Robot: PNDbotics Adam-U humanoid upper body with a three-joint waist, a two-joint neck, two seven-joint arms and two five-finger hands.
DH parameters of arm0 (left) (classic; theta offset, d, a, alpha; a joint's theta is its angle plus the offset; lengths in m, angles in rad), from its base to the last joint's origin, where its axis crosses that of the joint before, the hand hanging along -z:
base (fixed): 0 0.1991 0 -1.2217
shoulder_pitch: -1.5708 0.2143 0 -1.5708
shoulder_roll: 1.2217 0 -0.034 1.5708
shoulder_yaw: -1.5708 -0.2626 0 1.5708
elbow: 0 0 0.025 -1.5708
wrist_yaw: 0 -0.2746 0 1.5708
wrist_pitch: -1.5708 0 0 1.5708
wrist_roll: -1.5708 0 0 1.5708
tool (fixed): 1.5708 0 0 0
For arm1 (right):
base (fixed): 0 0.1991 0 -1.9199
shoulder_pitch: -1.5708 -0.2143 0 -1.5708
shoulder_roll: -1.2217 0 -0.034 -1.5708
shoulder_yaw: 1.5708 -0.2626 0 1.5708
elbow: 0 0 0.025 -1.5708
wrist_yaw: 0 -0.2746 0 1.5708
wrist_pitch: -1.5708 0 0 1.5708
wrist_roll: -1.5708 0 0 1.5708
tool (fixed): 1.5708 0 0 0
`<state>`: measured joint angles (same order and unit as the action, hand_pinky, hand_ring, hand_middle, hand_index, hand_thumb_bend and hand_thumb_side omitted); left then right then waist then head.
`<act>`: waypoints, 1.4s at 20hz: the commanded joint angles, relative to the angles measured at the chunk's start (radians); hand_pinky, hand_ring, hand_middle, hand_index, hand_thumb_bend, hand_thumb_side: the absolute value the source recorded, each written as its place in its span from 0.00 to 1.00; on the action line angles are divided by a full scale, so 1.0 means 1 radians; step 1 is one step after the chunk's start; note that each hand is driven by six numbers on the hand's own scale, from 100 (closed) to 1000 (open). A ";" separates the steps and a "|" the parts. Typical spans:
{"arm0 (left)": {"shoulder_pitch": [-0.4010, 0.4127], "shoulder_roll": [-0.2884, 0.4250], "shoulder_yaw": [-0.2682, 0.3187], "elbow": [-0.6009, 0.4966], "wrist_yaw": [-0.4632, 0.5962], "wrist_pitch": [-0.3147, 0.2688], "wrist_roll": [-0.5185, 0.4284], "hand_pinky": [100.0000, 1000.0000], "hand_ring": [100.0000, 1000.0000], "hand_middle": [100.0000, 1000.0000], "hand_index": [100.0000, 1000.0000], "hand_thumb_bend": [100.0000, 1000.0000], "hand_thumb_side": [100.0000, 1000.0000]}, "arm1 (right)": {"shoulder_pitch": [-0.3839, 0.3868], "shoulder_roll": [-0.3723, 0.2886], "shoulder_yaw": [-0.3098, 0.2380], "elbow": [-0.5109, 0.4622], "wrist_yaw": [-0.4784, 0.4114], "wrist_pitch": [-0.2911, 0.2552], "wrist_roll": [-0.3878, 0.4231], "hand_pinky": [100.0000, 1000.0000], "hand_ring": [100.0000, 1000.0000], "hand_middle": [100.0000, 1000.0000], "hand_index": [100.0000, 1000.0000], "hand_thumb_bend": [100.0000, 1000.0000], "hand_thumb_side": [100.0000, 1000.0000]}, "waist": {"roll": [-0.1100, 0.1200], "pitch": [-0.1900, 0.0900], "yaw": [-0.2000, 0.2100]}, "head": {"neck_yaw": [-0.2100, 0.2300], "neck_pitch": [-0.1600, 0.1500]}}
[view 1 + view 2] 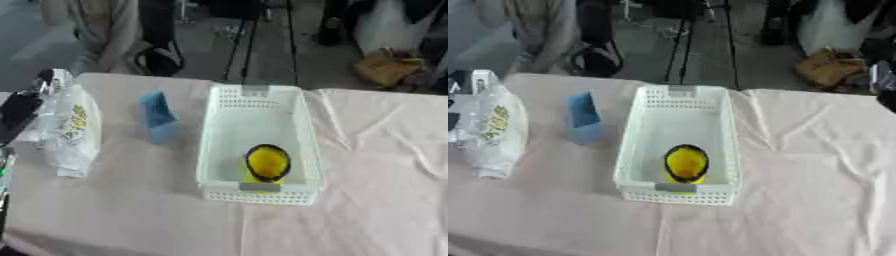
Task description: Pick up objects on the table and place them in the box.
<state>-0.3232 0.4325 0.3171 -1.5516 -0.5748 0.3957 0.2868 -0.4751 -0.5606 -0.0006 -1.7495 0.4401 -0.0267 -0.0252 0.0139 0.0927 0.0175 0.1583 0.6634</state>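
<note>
A white slotted box (256,105) stands mid-table, and a yellow round object with a black rim (266,162) lies in its near end. A blue block (158,116) stands upright just left of the box. Further left is a white bag with yellow print (77,131), its top raised. My black left hand (19,111) comes in from the left edge and is closed on the bag's upper left side. A dark shape at the right edge of the right eye view looks like my right hand (886,86); most of it is cut off.
A pale cloth (376,165) covers the table, creased to the right of the box. Beyond the far edge are tripod legs, bags and a seated person.
</note>
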 commanded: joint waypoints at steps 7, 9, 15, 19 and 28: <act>-0.076 0.070 -0.020 0.177 -0.129 0.034 -0.117 0.67 0.72 0.73 0.91 0.84 0.53 | -0.012 -0.020 -0.003 -0.005 -0.007 -0.003 0.006 0.57 0.64 0.79 0.87 0.00 0.37 | 0.002 -0.014 -0.007 | -0.001 0.006; -0.109 0.077 -0.013 0.244 -0.164 0.060 -0.135 0.67 0.71 0.73 0.91 0.82 0.54 | -0.010 -0.019 -0.002 -0.004 -0.008 -0.003 0.007 0.57 0.64 0.79 0.87 0.00 0.37 | 0.001 -0.015 -0.009 | -0.001 0.006; -0.143 0.069 0.038 0.331 -0.181 0.126 -0.043 0.71 0.74 0.74 0.92 0.82 0.54 | -0.010 -0.019 -0.002 -0.004 -0.009 -0.003 0.007 0.57 0.64 0.79 0.87 0.00 0.37 | 0.000 -0.014 -0.014 | -0.002 0.005; -0.127 0.053 0.039 0.365 -0.149 0.134 0.037 0.71 0.75 0.75 0.93 0.82 0.57 | -0.010 -0.019 -0.002 -0.005 -0.010 -0.003 0.006 0.57 0.64 0.79 0.87 0.00 0.38 | 0.000 -0.012 -0.015 | -0.004 0.004; -0.131 0.037 -0.005 0.455 -0.047 0.060 0.067 0.68 0.72 0.73 0.93 0.80 0.63 | -0.014 -0.017 0.000 -0.004 -0.013 -0.005 0.008 0.57 0.64 0.79 0.87 0.00 0.38 | -0.010 -0.011 -0.024 | 0.002 -0.003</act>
<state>-0.4392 0.4507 0.3166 -1.0868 -0.6379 0.4701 0.3495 -0.4743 -0.5599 0.0030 -1.7483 0.4372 -0.0288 -0.0203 0.0038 0.0925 -0.0060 0.1580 0.6651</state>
